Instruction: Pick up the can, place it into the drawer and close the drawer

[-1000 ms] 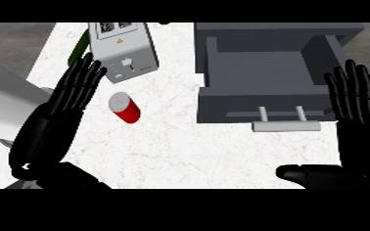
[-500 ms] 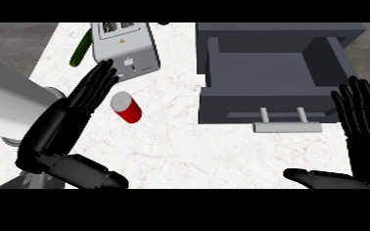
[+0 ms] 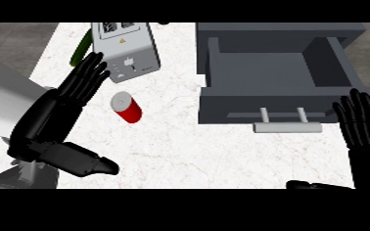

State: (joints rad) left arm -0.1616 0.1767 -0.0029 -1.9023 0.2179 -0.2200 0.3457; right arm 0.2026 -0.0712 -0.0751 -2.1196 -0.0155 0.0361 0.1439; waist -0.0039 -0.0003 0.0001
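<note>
L hand point(image 3: 56, 111) is open, fingers point(image 3: 88, 76) straight and spread, pointing away from me, palm toward the counter point(image 3: 180, 149). It grips nothing. The can point(image 3: 127, 106), red w/ a grey top, sits on the counter just to the R of that hand, level w/ the base of my fingers. There's a narrow strip of white counter between them, so no contact. Can't tell for sure if it's upright or tipped. It's between L hand and the drawer point(image 3: 239, 103), nearer the hand. The drawer is pulled out, grey, w/ its handle point(image 3: 287, 127) facing me. A grey appliance point(image 3: 124, 49) is just beyond my L fingertips, w/ a green item point(image 3: 81, 53) beside it. R hand point(image 3: 356, 120) rests open at the R edge, fingers up, beside the drawer front.
</note>
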